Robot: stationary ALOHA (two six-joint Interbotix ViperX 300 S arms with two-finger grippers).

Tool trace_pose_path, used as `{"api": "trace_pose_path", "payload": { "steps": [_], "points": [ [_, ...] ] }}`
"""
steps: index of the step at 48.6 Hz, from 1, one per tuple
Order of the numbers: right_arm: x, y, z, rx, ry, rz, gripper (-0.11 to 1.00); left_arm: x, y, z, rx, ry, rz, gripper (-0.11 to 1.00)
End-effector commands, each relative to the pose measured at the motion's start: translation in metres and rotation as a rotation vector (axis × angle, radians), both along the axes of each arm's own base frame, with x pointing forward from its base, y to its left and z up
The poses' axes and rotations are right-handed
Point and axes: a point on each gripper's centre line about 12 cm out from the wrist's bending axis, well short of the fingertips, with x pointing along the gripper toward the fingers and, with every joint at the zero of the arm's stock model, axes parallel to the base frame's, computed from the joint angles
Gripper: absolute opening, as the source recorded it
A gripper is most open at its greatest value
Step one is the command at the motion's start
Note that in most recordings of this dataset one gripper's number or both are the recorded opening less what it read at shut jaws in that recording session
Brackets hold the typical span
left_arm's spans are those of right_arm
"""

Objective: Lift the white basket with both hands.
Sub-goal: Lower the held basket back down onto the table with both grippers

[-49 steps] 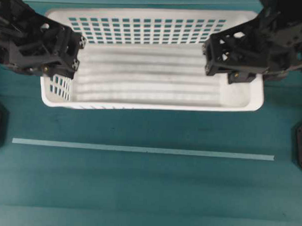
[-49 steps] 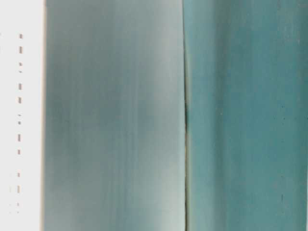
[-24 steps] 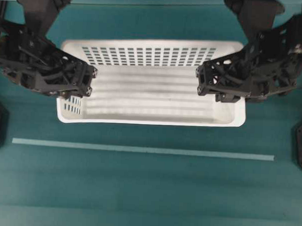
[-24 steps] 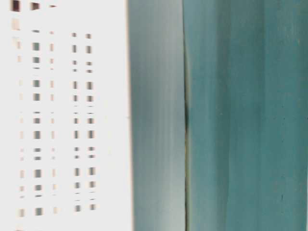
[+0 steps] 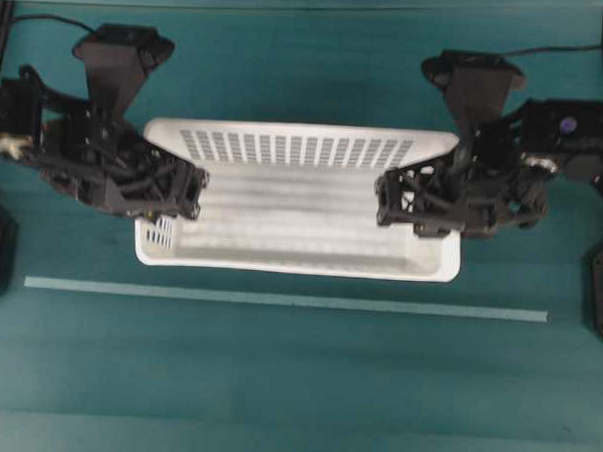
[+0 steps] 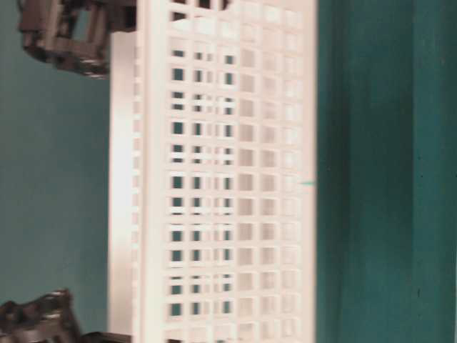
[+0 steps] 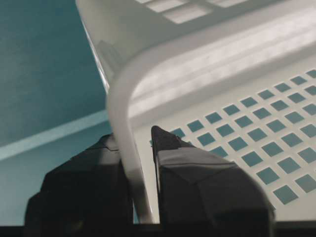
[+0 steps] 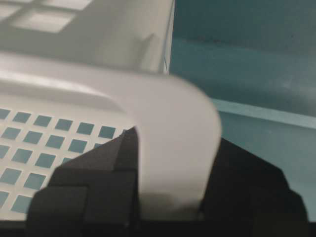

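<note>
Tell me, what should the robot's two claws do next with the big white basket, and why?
Probably keep both claws shut and hold the white basket level. The left gripper pinches the rim at one end and the right gripper pinches the other end, so letting go or tilting might drop it.

surface: teal table top (image 5: 294,386) | marking: pale tape strip (image 5: 278,300) across it

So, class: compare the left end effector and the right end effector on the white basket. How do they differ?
The left end effector clamps the white basket at its left end wall, the right end effector at its right.

In the wrist views, the left clamps a thin edge of rim, the right a broad band of it.

Both are black, each with one finger inside.
</note>
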Motion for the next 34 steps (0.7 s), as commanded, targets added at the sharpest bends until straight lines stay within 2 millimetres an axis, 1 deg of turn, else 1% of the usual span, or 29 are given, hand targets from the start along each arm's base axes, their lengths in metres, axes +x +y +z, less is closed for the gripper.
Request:
{"api": "trace_pose_path", "payload": {
  "steps": [1,9,15,20,24,29,34],
  "points": [
    [0.006,0.009,-0.015,0.006,0.001,0.036,0.2,0.006,0.001,-0.007,0.019,-0.036,-0.018,0.03],
    [0.01,0.014,-0.031,0.02,-0.022,0.032,0.2,0.005,0.001,-0.027,0.015,-0.001,-0.022,0.03],
    [0.009,0.018,-0.041,0.032,0.005,0.035,0.2,0.006,0.001,-0.04,0.012,0.02,-0.022,0.02],
    [0.007,0.02,-0.048,0.044,0.016,0.033,0.2,0.012,-0.003,-0.048,0.012,0.014,-0.036,0.02],
    [0.006,0.022,-0.056,0.043,0.024,0.036,0.2,0.015,-0.009,-0.061,0.012,0.031,-0.057,0.02],
    [0.005,0.025,-0.068,0.038,0.013,0.042,0.2,0.014,-0.017,-0.079,0.007,0.076,-0.08,0.02],
    [0.006,0.026,-0.071,0.034,-0.01,0.034,0.2,0.013,-0.018,-0.088,0.006,0.085,-0.085,0.02]
  ]
}}
